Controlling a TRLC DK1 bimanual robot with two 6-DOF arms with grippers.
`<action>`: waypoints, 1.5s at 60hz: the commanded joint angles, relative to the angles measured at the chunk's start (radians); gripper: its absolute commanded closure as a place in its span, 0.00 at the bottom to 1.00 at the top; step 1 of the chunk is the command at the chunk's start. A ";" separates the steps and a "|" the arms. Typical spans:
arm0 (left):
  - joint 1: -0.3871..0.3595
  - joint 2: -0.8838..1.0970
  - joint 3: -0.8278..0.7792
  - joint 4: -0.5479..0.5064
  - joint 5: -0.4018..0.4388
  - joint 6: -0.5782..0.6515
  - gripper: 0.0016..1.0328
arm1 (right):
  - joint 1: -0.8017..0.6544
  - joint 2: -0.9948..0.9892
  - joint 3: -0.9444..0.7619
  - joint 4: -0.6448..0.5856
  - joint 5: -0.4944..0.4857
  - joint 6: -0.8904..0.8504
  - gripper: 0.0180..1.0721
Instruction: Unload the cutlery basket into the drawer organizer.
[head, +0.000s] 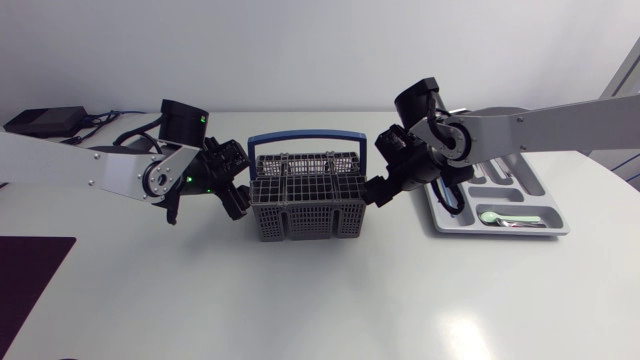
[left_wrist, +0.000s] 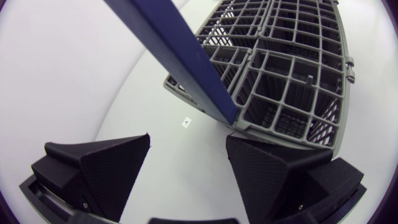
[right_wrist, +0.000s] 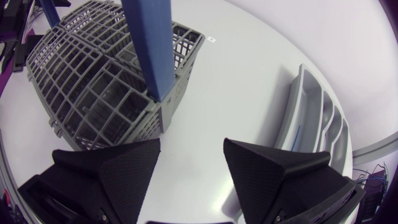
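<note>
The grey cutlery basket (head: 305, 205) with a blue handle (head: 305, 137) stands mid-table; I see no cutlery in its compartments. My left gripper (head: 237, 203) is open at its left end, and in the left wrist view (left_wrist: 189, 168) one finger (left_wrist: 267, 171) sits close under the basket's (left_wrist: 280, 81) corner. At the basket's right end my right gripper (head: 379, 191) is open too, with only bare table between its fingers (right_wrist: 189, 168) and the basket (right_wrist: 106, 87) just ahead. The grey drawer organizer (head: 540, 190) lies to the right, holding a light green spoon (head: 493, 215) and other cutlery.
A black box (head: 45, 121) with cables sits at the back left. A dark mat (head: 30, 270) lies at the table's left front edge. A small white tag (left_wrist: 186, 122) is stuck on the table beside the basket.
</note>
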 joint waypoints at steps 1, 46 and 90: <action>-0.015 0.017 0.044 0.033 0.026 0.006 0.06 | 0.041 -0.014 -0.016 -0.002 -0.024 0.028 0.29; 0.048 -0.162 -0.088 0.038 0.025 0.001 0.05 | 0.004 -0.126 -0.085 -0.002 0.119 0.034 0.07; 0.203 -0.730 -0.241 -0.106 0.101 -0.228 0.05 | -0.186 -0.560 -0.331 0.124 0.151 -0.090 0.05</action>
